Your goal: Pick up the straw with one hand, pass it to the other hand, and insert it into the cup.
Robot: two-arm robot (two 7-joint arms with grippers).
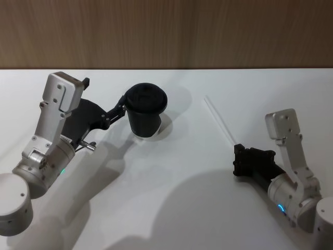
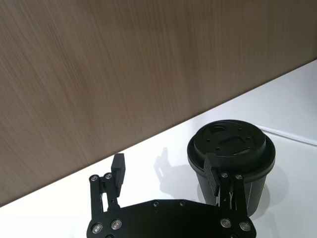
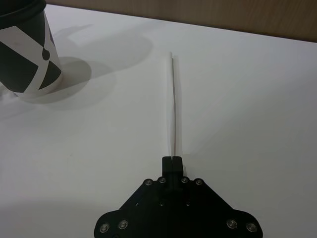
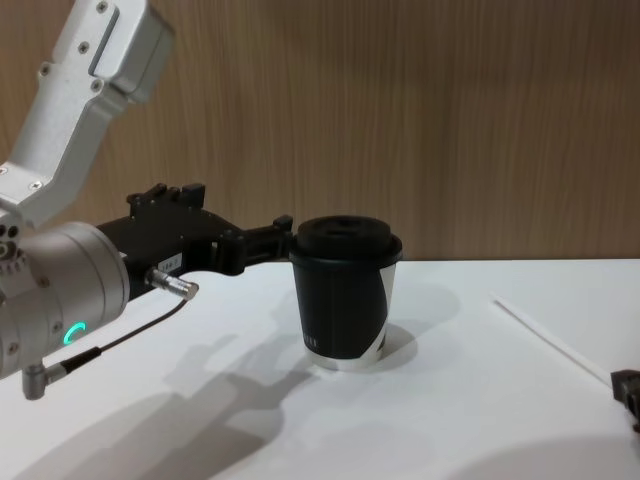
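Observation:
The black lidded cup (image 1: 146,110) stands upright at the middle left of the white table. My left gripper (image 1: 105,95) is open beside it, and in the left wrist view one finger (image 2: 213,174) rests against the side of the cup (image 2: 233,148), which sits mostly outside the gap. The thin white straw (image 1: 219,120) lies on the table to the cup's right. My right gripper (image 1: 238,150) is shut on the straw's near end. In the right wrist view the gripper (image 3: 172,159) pinches the straw (image 3: 172,104), which runs straight away from it.
A wooden wall (image 1: 166,31) closes the far edge of the table (image 1: 171,208). Bare white tabletop lies between the two arms and in front of the cup.

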